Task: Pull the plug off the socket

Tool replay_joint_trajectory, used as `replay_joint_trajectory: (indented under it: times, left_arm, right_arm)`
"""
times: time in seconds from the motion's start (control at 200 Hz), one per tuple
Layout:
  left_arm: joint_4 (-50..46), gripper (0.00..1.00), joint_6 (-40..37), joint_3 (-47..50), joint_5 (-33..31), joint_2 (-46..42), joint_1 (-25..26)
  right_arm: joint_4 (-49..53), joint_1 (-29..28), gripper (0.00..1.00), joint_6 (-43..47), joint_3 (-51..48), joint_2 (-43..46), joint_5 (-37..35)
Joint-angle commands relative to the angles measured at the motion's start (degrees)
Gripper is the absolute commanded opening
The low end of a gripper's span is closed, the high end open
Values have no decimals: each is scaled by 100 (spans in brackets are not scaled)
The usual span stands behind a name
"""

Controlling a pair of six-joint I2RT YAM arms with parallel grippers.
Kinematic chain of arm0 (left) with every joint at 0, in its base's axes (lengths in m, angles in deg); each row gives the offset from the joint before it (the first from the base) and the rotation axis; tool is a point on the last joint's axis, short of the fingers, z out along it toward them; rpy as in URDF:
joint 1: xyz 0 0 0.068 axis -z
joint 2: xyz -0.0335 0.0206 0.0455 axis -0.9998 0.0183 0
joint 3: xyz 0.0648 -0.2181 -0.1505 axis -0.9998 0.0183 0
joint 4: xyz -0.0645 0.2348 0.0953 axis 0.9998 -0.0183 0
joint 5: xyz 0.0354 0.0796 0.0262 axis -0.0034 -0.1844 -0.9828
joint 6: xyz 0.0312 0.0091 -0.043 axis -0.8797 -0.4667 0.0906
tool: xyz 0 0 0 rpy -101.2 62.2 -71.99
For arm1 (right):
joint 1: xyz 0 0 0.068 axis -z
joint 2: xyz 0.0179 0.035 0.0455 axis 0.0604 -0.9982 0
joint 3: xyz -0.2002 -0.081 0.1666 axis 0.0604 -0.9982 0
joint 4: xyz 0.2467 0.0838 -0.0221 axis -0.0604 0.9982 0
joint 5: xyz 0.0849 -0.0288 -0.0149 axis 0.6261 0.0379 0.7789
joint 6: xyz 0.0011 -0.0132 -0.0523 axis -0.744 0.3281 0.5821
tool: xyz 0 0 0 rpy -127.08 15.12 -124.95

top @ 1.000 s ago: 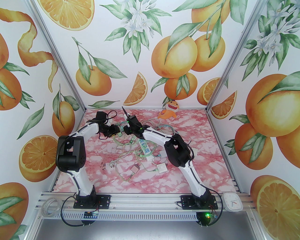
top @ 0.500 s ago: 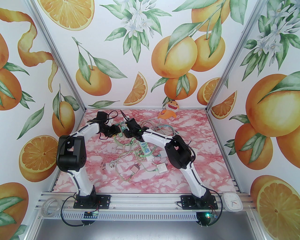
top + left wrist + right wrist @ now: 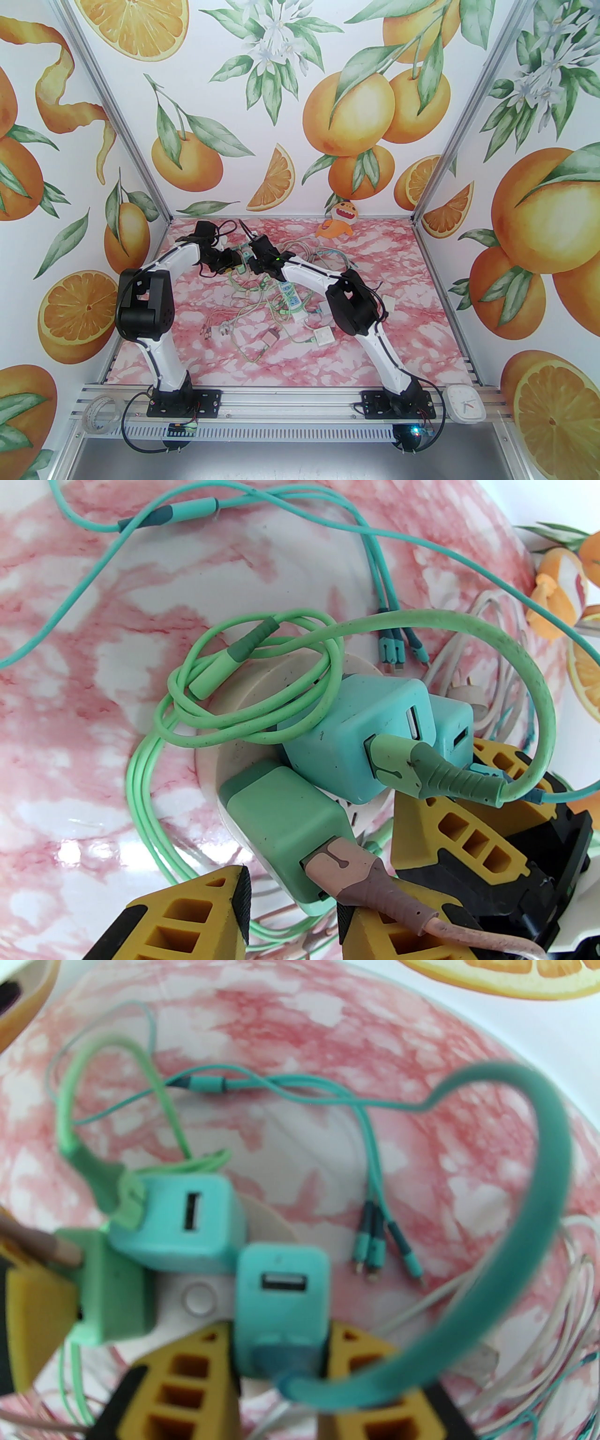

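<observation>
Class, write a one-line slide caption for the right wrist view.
Right gripper clamps the teal charger at the white socket while the left gripper is open around the green charger.

Both arms reach forward off the bases, elbows raised, forearms angled inward so we have the two tools nearly tip to tip. Left arm [image 3: 173, 262]: wrist bent toward the other tool, left gripper [image 3: 295, 902] at a narrow opening with the green adapter [image 3: 281, 817] between its fingers [image 3: 201, 916]. One finger lies against the adapter and the other shows a sliver of gap, so we can't call that grip. Right arm [image 3: 309, 276]: forearm runs low and the wrist points at the left tool. The right gripper [image 3: 281, 1335] is clamped on the teal plug [image 3: 281, 1288], a yellow finger pressed flat on each side and the plug sitting just ahead of the palm. In the left wrist view the right tool's fingers sit just beside ours.
</observation>
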Motion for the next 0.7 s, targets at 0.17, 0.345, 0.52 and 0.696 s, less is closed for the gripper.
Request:
replay_joint_trajectory:
  times: [0.17,0.345,0.52,0.696]
  left_arm:
    - [-763,36,-82,123,-820,737,98]
    - [-816,33,-112,104,-849,806,83]
    - [-812,33,-120,104,-849,811,86]
    - [-795,33,-128,129,-840,806,89]
  right_arm:
    - [-140,-160,22,380,-95,172,-259]
    - [-285,167,22,-332,-98,320,475]
    - [-567,371,22,-772,-251,426,952]
    - [-440,146,22,-208,-249,501,536]
